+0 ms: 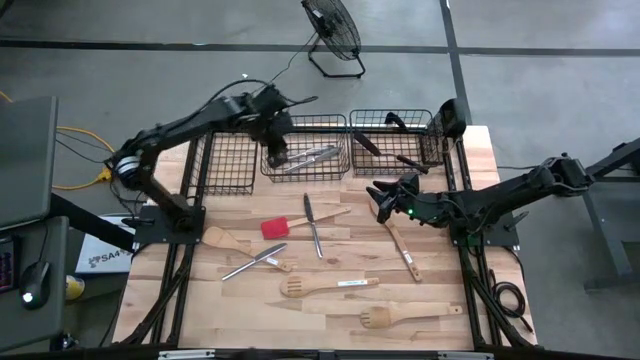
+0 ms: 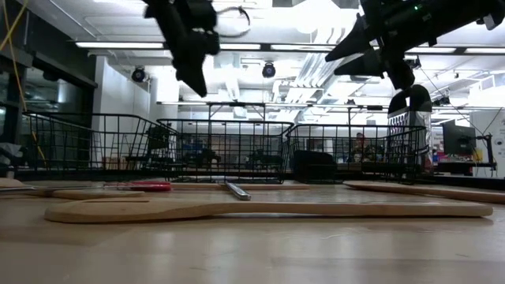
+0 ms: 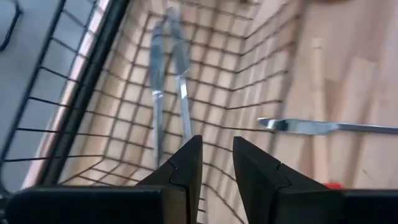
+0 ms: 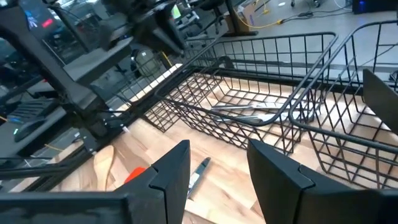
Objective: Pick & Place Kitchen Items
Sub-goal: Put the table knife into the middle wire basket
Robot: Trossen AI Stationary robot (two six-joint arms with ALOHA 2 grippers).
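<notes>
My left gripper (image 1: 276, 157) hangs open and empty over the middle black wire basket (image 1: 305, 172), just above its left part; the left wrist view (image 3: 217, 148) shows only a narrow gap between its fingers. Silver cutlery (image 3: 168, 68) lies on that basket's floor. My right gripper (image 1: 382, 196) is open and empty above the table, just in front of the right basket (image 1: 395, 118), which holds black-handled tools (image 1: 385, 150). A wooden spoon (image 1: 403, 250) lies on the table near it. A red-headed spatula (image 1: 275, 227) and a silver knife (image 1: 313, 225) lie mid-table.
An empty left basket (image 1: 228, 185) stands at the far left. More utensils lie on the table: a wooden spoon (image 1: 225, 240), silver cutlery (image 1: 252, 264), a slotted spatula (image 1: 320, 286) and a wooden fork-spatula (image 1: 410, 316) near the front edge. A fan (image 1: 333, 35) stands beyond the table.
</notes>
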